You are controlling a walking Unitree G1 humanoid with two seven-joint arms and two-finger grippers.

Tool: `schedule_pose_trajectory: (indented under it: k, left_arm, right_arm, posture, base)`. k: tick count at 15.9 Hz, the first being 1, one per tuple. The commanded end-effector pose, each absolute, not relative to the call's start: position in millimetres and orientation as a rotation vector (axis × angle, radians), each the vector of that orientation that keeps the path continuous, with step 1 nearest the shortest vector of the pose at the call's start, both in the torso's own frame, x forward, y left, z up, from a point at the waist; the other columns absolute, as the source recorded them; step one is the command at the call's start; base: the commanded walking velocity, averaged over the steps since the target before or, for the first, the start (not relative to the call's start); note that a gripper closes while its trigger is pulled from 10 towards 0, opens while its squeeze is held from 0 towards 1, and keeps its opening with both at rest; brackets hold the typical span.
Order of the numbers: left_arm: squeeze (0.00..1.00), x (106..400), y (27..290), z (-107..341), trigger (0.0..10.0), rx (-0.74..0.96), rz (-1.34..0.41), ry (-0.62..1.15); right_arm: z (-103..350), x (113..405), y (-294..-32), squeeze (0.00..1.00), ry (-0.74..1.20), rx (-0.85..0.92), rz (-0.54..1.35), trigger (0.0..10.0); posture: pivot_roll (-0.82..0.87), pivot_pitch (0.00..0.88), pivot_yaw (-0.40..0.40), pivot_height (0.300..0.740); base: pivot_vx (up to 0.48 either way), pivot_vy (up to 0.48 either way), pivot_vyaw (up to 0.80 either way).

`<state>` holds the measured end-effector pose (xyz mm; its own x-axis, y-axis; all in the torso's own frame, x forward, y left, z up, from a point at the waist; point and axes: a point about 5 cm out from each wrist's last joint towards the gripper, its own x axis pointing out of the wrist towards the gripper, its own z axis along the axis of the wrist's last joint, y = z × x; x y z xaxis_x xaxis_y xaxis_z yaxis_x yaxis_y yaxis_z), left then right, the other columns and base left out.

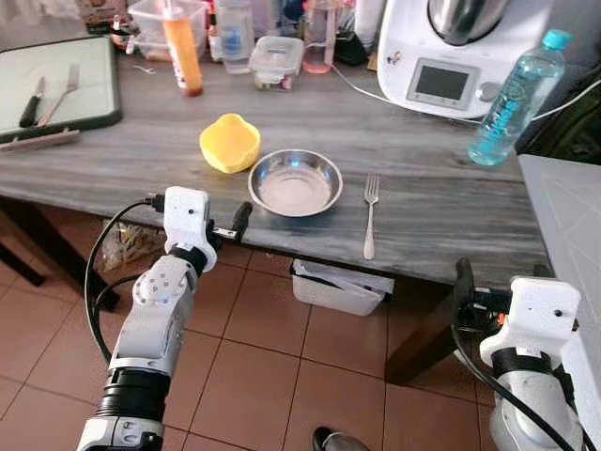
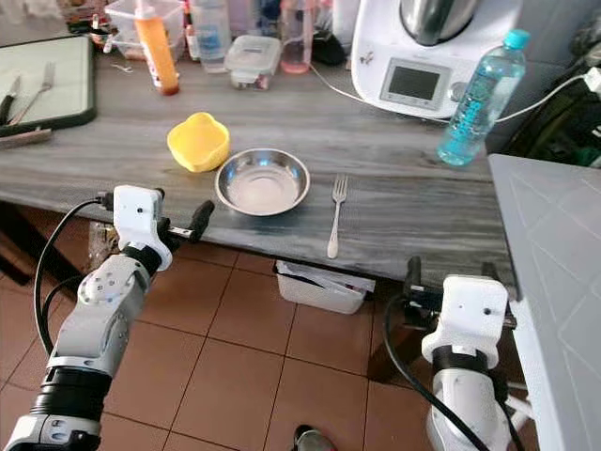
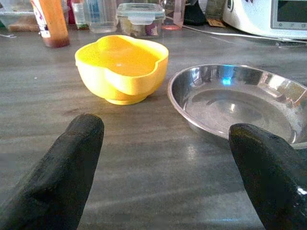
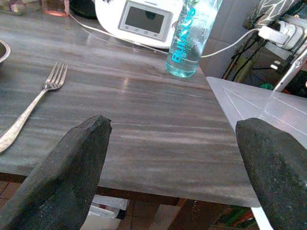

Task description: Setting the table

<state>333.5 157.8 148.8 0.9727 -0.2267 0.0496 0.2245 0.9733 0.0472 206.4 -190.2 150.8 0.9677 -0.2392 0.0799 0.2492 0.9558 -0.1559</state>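
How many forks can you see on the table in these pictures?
2: one fork lies right of the steel bowl; another fork lies on the tray at far left. Clutter at the back may hide more.

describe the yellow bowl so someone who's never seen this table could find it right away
On the long grey wooden table, look near the front edge, ahead of the left gripper. The yellow bowl sits to the left of the steel bowl; it is the only bright yellow item, smaller than the steel one, with a wavy lobed rim.
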Motion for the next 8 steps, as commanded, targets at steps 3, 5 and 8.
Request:
schedule_pose_trajectory:
  k: [3,5,8]
  left_arm:
    - [0.00,328.4,163.3,141.8,10.0,0.049,-0.210,-0.048]
    - [0.00,321.6,166.5,136.1,10.0,0.060,-0.215,-0.044]
    - [0.00,308.1,170.6,127.3,10.0,0.074,-0.233,-0.031]
  right_arm:
    - [151.4,205.9,-191.4,0.00,-0.060,-0.168,-0.246,10.0]
    - [151.4,206.4,-191.4,0.00,-0.061,-0.168,-0.243,10.0]
    - [150.3,206.6,-191.1,0.00,-0.059,-0.163,-0.241,10.0]
  posture:
    - [0.01,0.119,-0.010,0.740]
    - [0.02,0.119,-0.011,0.740]
    - [0.02,0.120,-0.013,0.740]
  base:
    - [0.000,0.000,-0.79]
    - [0.000,0.000,-0.79]
    - [0.000,0.000,-0.79]
